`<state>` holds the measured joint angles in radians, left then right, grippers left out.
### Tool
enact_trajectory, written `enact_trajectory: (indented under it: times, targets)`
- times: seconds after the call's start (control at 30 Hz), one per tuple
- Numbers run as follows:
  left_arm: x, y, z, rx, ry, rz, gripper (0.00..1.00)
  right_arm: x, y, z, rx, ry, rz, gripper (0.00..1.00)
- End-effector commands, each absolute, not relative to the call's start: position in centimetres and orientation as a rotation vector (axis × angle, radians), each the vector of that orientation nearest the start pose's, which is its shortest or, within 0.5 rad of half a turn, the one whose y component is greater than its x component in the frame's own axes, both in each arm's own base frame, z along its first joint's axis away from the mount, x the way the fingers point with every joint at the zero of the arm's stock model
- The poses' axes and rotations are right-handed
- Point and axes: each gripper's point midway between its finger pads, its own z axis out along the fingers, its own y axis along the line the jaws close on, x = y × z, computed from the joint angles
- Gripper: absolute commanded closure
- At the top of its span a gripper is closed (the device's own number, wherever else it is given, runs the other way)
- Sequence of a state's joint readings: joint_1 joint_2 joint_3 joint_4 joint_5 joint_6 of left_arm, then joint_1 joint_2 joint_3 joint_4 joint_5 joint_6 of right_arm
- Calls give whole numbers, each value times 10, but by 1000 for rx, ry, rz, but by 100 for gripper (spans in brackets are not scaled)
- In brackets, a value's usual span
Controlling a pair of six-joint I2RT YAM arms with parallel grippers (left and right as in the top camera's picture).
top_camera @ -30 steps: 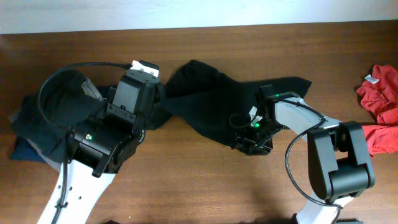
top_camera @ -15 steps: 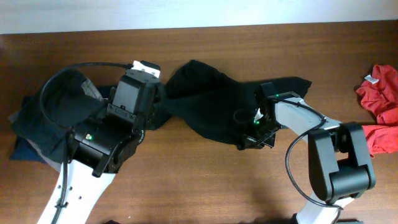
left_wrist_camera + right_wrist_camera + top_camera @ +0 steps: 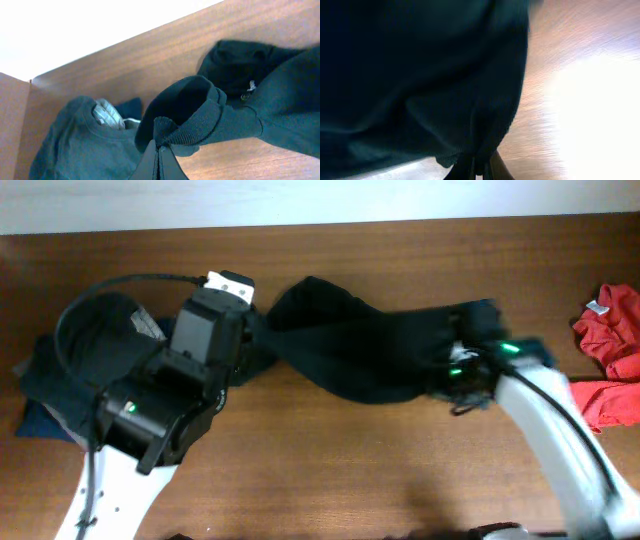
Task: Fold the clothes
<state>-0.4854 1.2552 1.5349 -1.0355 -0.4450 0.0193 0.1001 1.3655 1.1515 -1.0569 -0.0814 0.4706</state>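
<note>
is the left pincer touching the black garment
Touching. The left wrist view shows the left pincer shut on a ribbed edge of the black garment, with the fabric pinched at its tips.

Wood table [image 3: 330, 470]: black garment [image 3: 350, 350] mid, grey pile [image 3: 50, 375] L, red cloth [image 3: 612, 330] R.

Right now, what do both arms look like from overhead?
The left arm has black boxy housings, a white lower link, a green light, a looping black cable and a white block at the wrist. The right arm is blurred: white link, black wrist, green lights.
</note>
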Motion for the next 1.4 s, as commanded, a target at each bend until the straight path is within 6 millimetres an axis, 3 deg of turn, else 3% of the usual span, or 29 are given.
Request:
enact_trajectory:
  times: [0.0,0.17,0.33,0.6,0.77,0.9,1.07,1.23,1.37]
  targets:
    - [308,-76,371,319,2126,245,99,288,1,212,602,2566,144,96]
    - [290,-70,401,285,2043,193,100,270,-31,291,659,2294,154,96]
    - [258,-81,446,347,1911,2,100,253,-28,363,475,2123,143,96]
    - [198,-53,514,314,1710,-45,99,216,-24,449,417,1929,148,96]
    - [170,-42,552,323,1603,-55,99,199,-21,490,390,1816,154,96]
    - [165,-41,554,330,1603,-61,99,196,-21,493,389,1811,155,96]
    - [180,-52,514,408,1769,-38,99,200,-21,476,407,1888,151,96]
    - [214,-69,475,483,1947,8,99,216,-23,445,443,2034,142,96]
    - [257,-90,448,534,2051,54,100,247,-28,413,477,2177,133,96]
